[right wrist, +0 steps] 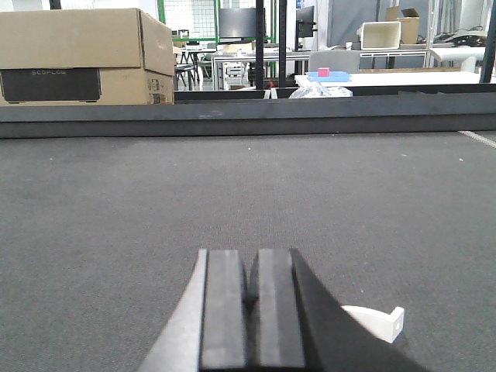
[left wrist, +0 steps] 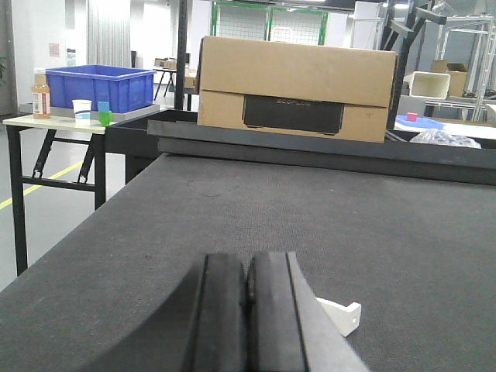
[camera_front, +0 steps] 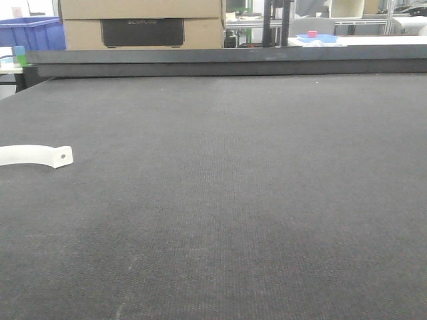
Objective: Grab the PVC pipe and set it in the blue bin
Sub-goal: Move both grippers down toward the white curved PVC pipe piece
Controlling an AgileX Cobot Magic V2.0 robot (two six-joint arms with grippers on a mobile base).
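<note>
The dark table (camera_front: pixel 233 200) is seen across every view, with a cardboard box (camera_front: pixel 143 20) and the blue bin (camera_front: pixel 37 35) beyond its far edge, upper left. The left claw (left wrist: pixel 247 267) and right claw (right wrist: pixel 253 265) are clenched on nothing. The PVC pipe (camera_front: pixel 37 156) is laid flat on the table, mid-left in the front view.

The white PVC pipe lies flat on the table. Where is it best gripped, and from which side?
The PVC pipe lies flat on the table, running left to right: probably grip its middle stretch, left of the holed end, from above, closing the left pincer across its narrow width.
</note>
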